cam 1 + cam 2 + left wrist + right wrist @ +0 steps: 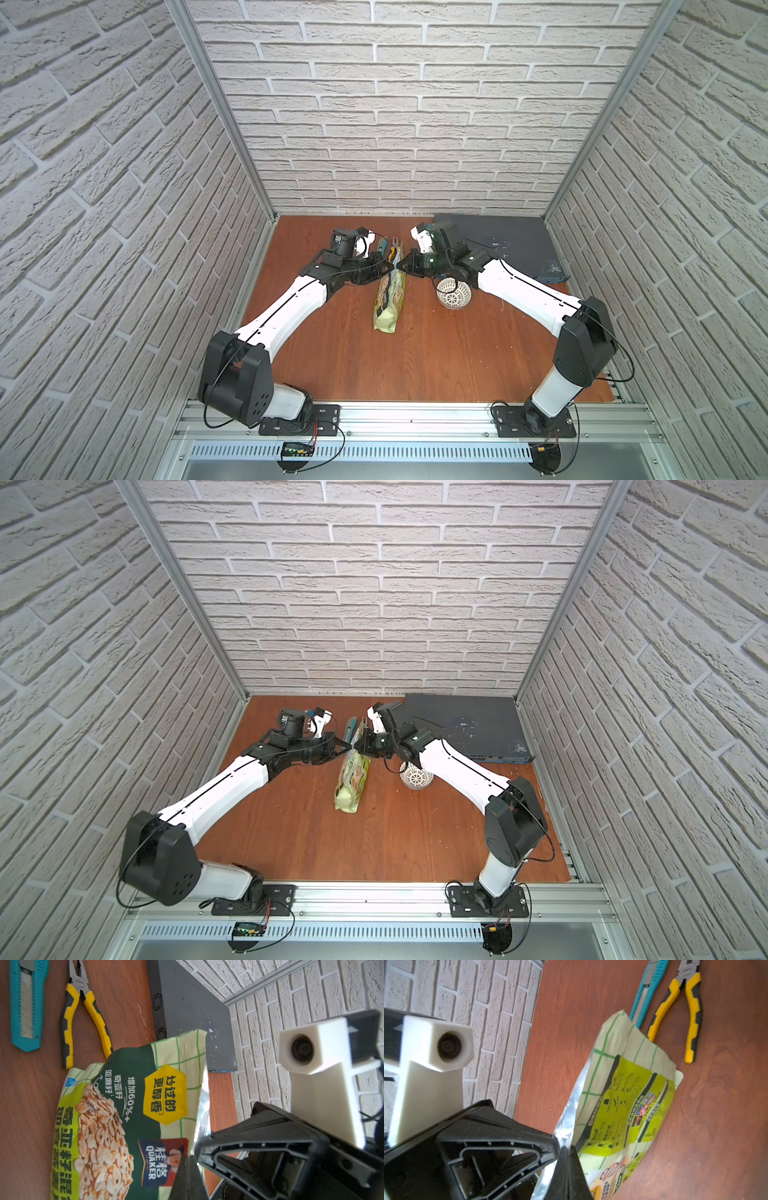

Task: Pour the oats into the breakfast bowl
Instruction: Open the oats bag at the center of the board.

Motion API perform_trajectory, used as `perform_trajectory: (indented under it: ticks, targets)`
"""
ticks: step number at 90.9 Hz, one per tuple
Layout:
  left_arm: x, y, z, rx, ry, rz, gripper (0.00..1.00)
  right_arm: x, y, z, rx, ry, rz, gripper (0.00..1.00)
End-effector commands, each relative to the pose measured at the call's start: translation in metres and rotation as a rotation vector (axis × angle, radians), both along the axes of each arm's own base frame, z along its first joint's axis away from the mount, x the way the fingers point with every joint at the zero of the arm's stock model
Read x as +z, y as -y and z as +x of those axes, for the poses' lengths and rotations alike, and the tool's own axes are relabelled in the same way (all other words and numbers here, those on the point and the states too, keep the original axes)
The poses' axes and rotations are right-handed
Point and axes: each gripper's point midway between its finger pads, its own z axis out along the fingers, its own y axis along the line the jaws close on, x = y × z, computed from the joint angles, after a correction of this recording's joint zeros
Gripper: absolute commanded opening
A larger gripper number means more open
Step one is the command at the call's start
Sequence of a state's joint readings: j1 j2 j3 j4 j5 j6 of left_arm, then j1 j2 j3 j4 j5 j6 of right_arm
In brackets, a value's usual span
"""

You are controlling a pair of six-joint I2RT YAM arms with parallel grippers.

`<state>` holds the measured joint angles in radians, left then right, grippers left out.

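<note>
The green oats pouch stands at the middle of the wooden table, its top rim pinched from both sides. My left gripper is shut on the printed front wall of the pouch. My right gripper is shut on the back wall of the pouch. Silver foil lining shows in the mouth between the two walls. The oats stay hidden inside. The white lattice breakfast bowl sits just right of the pouch, partly under my right arm.
A blue utility knife and yellow-handled pliers lie on the table behind the pouch. A flat dark grey box fills the back right corner. Brick-pattern walls close in three sides.
</note>
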<state>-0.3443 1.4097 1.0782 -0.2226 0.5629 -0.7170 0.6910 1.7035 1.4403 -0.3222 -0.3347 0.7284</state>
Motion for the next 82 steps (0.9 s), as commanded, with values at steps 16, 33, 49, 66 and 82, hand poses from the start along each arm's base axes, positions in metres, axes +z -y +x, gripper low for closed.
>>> perform_trajectory:
  ticks: [16, 33, 49, 66, 82]
  targets:
    - [0.001, -0.017, 0.014, 0.105, 0.072, 0.060, 0.00, -0.010, 0.040, -0.005, -0.069, 0.077, -0.312, 0.03]
    - [0.001, -0.012, 0.013, 0.089, 0.075, 0.053, 0.00, -0.006, 0.033, -0.007, -0.054, 0.083, -0.263, 0.03]
    - [0.001, 0.008, 0.005, 0.000, 0.072, 0.049, 0.04, -0.001, 0.016, -0.009, -0.031, 0.065, -0.164, 0.03]
    - [-0.012, 0.011, 0.001, -0.011, 0.055, 0.107, 0.12, 0.004, 0.008, -0.008, -0.017, 0.070, -0.151, 0.03]
    - [-0.018, 0.007, 0.003, 0.009, 0.043, 0.135, 0.15, 0.007, 0.008, -0.010, -0.006, 0.079, -0.154, 0.03]
